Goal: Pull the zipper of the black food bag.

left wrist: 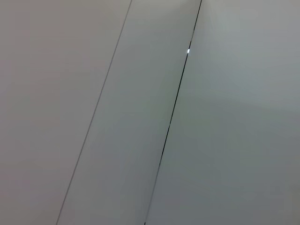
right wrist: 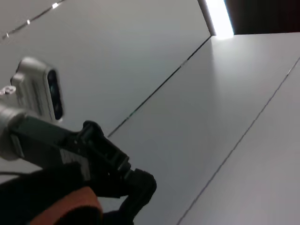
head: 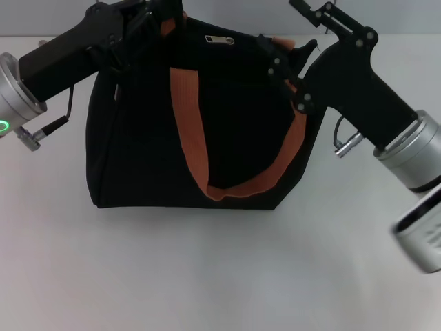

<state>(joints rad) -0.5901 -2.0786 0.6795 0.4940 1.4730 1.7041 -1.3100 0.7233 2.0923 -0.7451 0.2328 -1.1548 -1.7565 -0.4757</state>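
The black food bag (head: 141, 145) stands on the white table, with an orange-brown strap handle (head: 189, 131) hanging down its front. The silver zipper pull (head: 219, 40) lies on the bag's top edge near the middle, with no gripper on it. My left gripper (head: 155, 17) is at the bag's top left corner. It also shows in the right wrist view (right wrist: 136, 187), touching black fabric beside an orange strap (right wrist: 70, 208). My right gripper (head: 281, 61) is opening at the bag's top right edge, where a flap of fabric (head: 306, 48) sticks up.
The white table (head: 207, 276) stretches in front of the bag and to both sides. The left wrist view shows only pale panels with a dark seam (left wrist: 173, 117). The left arm's wrist camera (right wrist: 37, 89) shows in the right wrist view.
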